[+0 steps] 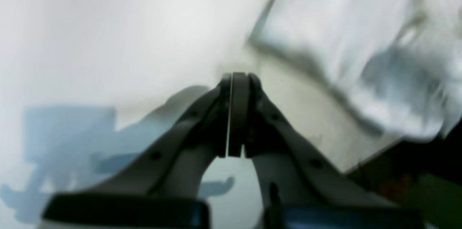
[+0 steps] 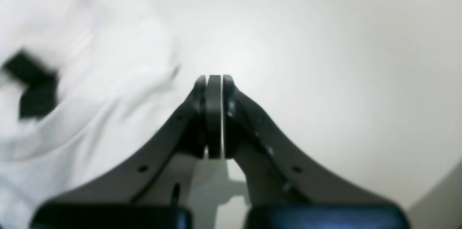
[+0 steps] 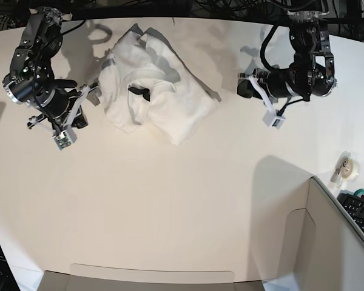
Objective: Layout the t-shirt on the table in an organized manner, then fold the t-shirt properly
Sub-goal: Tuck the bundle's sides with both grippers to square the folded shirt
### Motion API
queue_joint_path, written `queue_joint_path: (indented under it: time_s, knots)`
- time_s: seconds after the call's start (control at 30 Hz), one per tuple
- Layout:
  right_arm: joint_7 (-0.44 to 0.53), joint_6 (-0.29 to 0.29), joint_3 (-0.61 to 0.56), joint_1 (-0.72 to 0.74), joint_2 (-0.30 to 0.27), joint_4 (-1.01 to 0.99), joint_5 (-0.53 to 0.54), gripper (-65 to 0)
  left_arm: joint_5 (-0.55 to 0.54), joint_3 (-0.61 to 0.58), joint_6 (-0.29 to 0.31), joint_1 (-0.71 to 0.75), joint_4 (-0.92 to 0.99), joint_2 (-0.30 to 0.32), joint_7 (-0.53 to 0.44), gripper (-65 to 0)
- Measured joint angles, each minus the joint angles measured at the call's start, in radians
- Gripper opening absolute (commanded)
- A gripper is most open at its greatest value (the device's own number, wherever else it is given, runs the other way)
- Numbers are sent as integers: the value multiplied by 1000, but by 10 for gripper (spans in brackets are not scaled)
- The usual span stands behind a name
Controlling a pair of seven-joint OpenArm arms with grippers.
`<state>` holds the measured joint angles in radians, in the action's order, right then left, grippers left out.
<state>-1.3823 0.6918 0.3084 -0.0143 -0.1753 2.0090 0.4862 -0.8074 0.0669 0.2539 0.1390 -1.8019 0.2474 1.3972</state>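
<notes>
The white t-shirt (image 3: 151, 85) lies crumpled in a heap on the far middle of the white table (image 3: 170, 200), its dark neck label (image 3: 139, 92) showing. My right gripper (image 3: 92, 95) hovers just left of the heap, shut and empty. In the right wrist view its shut fingertips (image 2: 214, 77) point over bare table (image 2: 325, 59), with the shirt (image 2: 90, 95) and label (image 2: 32, 92) to the left. My left gripper (image 3: 246, 85) is shut and empty, a short way right of the shirt. In the left wrist view the blurred shirt (image 1: 361, 59) lies beyond and right of the gripper (image 1: 234, 77).
A grey box-like panel (image 3: 327, 242) stands at the near right corner. Beside it are a keyboard (image 3: 361, 212) and a roll of tape (image 3: 350, 170). Dark cables run along the table's far edge (image 3: 170, 9).
</notes>
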Motion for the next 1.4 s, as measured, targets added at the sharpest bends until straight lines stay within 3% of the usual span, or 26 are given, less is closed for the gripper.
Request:
queue_joint_path:
  time_s: [0.07,0.27,0.47,0.67,1.1,1.4]
  knots:
    - [3,0,15,40,-4,-42,-6,-650,0,-66,-1,24,16,32,-38,-650]
    - [5,1,8,72,29,-231,-12,-650,-51,-235,1,16,118,32,-146,-650]
    - [5,1,7,12,29,-246,-10,-650,-77,-360,7,-106,237,28,-209,-650]
    - [4,1,12,-82,24,-230,-14,-650,-62,-388,4,-180,299,-49,-213,-650]
    - [6,1,7,-235,57,-77,-9,-650,-3,-493,-15,-270,322,-146,-190,-650]
    - [5,1,-97,-258,57,-76,-9,-650,6,-523,-15,-383,463,-235,-194,-650]
